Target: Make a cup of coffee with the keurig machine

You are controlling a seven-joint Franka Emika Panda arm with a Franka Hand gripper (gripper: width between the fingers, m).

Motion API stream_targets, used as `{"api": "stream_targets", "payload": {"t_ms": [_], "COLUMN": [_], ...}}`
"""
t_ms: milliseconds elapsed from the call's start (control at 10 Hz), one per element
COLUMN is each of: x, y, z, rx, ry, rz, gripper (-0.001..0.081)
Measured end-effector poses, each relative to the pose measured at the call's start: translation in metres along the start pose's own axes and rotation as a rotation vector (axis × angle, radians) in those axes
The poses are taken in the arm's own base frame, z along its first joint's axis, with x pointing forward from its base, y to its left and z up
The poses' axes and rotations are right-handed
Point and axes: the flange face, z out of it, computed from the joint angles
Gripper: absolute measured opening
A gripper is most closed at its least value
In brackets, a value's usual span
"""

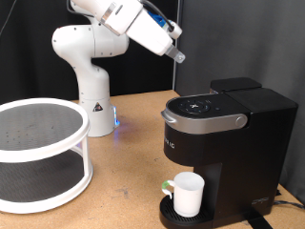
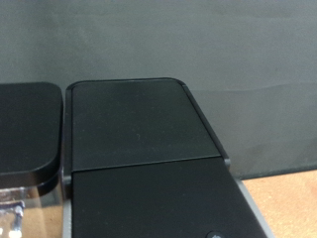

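Arm: the white Franka arm rises from its base [image 1: 93, 105] at the upper left of the exterior view, bends at the top edge of the frame and slopes down toward the exterior view's right, forearm tilted.

Tool: the tool [image 1: 177, 55], at the end of the sloping forearm, hangs in the air in the upper middle of the exterior view, above and a little to the left of the machine's rear block, touching nothing. Its tip is too small to read; I cannot tell whether the fingers are apart or together. Nothing shows between them. The fingers do not show in the wrist view.

Machine: the boxy black keurig machine with a silver-rimmed head [image 1: 221, 138] stands on the surface at the lower right of the exterior view, its lid down. The wrist view looks onto its flat black top panels [image 2: 139, 119], seen from above.

Cup: the small plain white cylindrical mug [image 1: 188, 194] stands upright on the machine's round drip tray, under the head, at the lower middle of the exterior view. Its handle faces the exterior view's left.

Rack: a white two-tier round rack [image 1: 38, 153] sits at the left edge of the exterior view, well apart from the machine.

Surface: a brown wooden surface [image 1: 124, 181] carries the rack, the machine and the arm's base.

Backdrop: a dark grey curtain fills the background of both views.
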Motion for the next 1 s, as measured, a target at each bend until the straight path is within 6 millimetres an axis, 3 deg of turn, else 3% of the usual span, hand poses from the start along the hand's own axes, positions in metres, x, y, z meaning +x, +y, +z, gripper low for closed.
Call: {"api": "stream_targets", "payload": {"t_ms": [200, 600, 1000], "x": [0.011, 0.062, 0.096], "y": [-0.006, -0.019, -0.025], "z": [0.006, 0.016, 0.020], "rx": [-0.047, -0.116, -0.039], "ry": [-0.058, -0.141, -0.323], "rz": [-0.088, -0.249, -0.325], "gripper": [0.0803, 0.0803, 0.0803]}}
